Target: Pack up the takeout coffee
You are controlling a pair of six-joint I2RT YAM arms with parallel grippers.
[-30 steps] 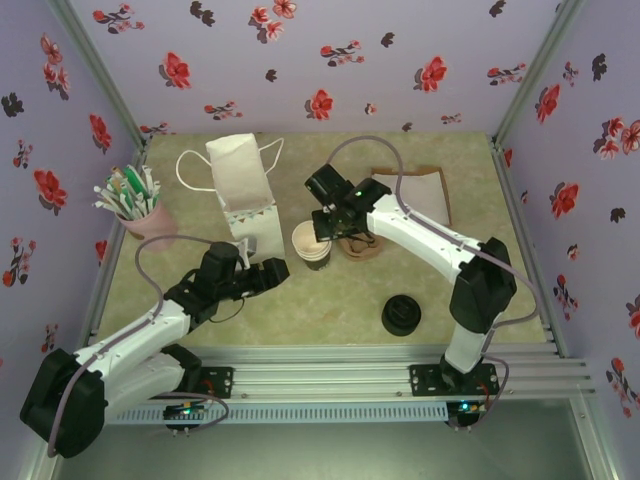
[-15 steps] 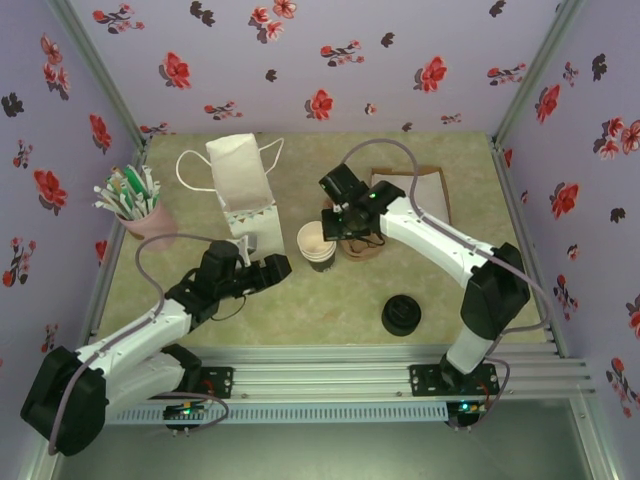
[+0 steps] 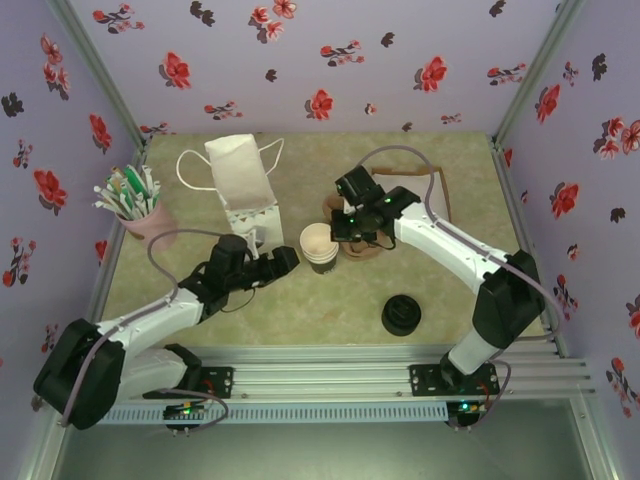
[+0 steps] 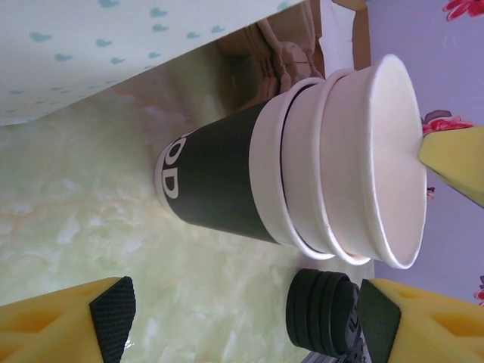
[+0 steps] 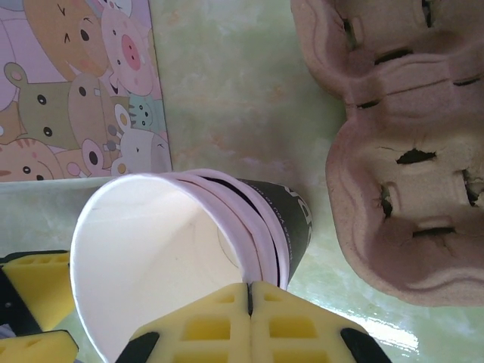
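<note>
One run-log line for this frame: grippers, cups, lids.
left gripper: open, facing cup stack | right gripper: shut, tip at stack's rim | cup stack: upright, no lid | black lids: stacked apart, untouched

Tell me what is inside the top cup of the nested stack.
Nothing visible: the top cup shows a bare cream-white wall and floor, with no lid on it. The right tool covers a strip of its near rim.
</note>
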